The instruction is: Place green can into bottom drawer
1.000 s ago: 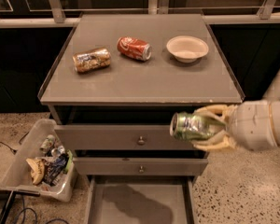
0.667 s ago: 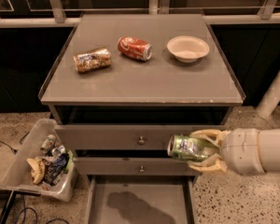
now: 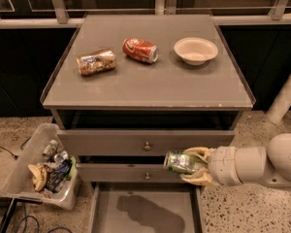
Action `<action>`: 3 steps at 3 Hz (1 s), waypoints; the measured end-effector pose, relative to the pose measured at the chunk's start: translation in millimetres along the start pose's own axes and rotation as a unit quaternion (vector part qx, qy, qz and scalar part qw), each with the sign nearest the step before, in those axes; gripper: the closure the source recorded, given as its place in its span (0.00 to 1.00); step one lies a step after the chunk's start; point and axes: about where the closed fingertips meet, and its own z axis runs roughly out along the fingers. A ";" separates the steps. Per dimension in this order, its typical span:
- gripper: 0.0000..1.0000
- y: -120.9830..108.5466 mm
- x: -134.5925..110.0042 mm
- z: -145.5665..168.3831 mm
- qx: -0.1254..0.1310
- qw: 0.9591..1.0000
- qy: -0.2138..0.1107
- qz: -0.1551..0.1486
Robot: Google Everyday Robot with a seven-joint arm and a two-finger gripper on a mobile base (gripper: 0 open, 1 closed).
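My gripper (image 3: 194,166) comes in from the right on a white arm and is shut on the green can (image 3: 178,162), holding it on its side, silver end pointing left. The can hangs in front of the middle drawer's right half, above the right part of the open bottom drawer (image 3: 145,210). The bottom drawer is pulled out toward me; its flat grey floor shows only a dark shadow.
On the cabinet top lie a gold-brown can (image 3: 95,62), a red cola can (image 3: 140,50) and a white bowl (image 3: 195,50). The two upper drawers (image 3: 146,143) are closed, with small knobs. A clear bin of trash (image 3: 43,166) stands on the floor at left, with cables near it.
My gripper has carried the green can downward, from the top drawer's level to the middle drawer's level, closer to the open bottom drawer.
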 end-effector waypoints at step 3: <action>1.00 30.8 47.1 53.8 -0.022 0.999 0.001 0.046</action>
